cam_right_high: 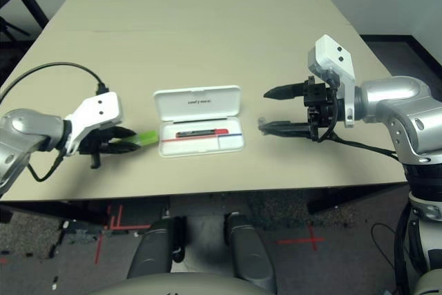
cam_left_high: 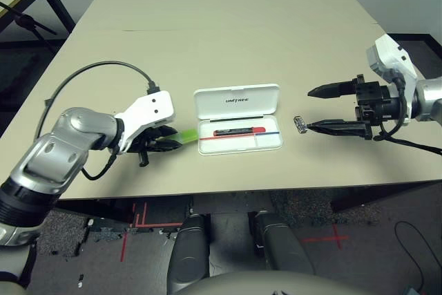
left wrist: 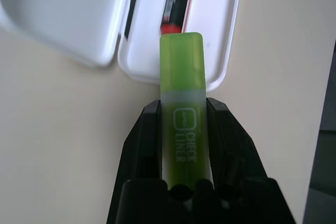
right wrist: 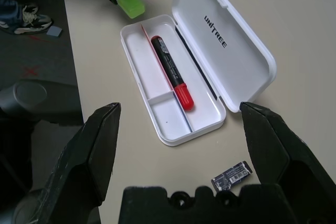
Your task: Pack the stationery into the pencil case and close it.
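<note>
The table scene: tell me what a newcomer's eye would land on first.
The open white pencil case at the table's middle draws the eye first, a red marker lying in its tray. Beside it, the left gripper holds a bright green stick pointing at the case, while the right gripper gapes open over a small wrapped eraser.

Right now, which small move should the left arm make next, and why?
Probably carry the green stick, gripped by the left gripper, over the open pencil case and lower it into the tray beside the red marker; its tip is just short of the case's rim.
</note>
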`<state>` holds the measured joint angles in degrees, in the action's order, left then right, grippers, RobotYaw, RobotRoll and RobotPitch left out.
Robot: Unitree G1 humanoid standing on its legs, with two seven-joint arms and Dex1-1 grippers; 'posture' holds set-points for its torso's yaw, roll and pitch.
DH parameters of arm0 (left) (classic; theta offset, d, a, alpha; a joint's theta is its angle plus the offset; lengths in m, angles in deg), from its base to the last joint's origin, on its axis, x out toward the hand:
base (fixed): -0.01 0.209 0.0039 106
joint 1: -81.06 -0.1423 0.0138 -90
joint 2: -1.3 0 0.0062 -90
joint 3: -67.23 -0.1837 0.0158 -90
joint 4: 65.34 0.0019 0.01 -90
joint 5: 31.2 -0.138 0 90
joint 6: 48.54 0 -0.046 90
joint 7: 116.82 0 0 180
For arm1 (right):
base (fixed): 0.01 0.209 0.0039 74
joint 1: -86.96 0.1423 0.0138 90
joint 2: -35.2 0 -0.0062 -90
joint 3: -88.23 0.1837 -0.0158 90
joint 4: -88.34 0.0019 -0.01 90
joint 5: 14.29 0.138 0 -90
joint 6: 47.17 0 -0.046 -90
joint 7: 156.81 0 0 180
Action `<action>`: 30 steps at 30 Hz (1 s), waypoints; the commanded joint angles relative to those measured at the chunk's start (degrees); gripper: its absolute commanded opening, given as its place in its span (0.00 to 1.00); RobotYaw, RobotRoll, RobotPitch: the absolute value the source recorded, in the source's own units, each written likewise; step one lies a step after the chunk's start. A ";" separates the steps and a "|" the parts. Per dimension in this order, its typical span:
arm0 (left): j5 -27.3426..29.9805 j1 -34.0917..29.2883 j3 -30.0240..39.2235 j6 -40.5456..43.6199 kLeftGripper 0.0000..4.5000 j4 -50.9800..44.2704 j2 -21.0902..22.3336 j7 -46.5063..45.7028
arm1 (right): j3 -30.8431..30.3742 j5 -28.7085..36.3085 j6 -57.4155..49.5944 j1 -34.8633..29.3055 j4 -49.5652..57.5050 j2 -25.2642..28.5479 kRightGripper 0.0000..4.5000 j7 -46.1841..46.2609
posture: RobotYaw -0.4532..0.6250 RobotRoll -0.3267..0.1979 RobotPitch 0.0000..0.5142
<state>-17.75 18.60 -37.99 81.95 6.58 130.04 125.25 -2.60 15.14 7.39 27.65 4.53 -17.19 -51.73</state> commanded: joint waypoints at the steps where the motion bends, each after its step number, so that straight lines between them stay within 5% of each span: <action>1: -2.43 3.24 -3.69 -2.10 0.24 1.09 -2.00 1.15 | -0.86 -1.15 0.69 0.25 -0.49 0.62 1.00 -0.48 | 0.34 0.62 0.25; 17: -9.39 13.34 -13.85 -4.34 0.24 6.83 -14.19 2.81 | -2.05 -3.63 2.25 0.74 -2.01 -0.10 1.00 -0.76 | 0.34 0.62 0.23; 30: -11.06 13.00 -15.50 -2.20 0.24 8.61 -19.52 1.78 | -2.24 -4.32 2.12 -0.73 -0.95 0.03 1.00 -0.54 | 0.32 0.62 0.27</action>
<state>-28.14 31.61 -52.70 79.16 14.54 111.06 127.46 -4.34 11.01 9.25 27.52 2.71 -17.45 -52.15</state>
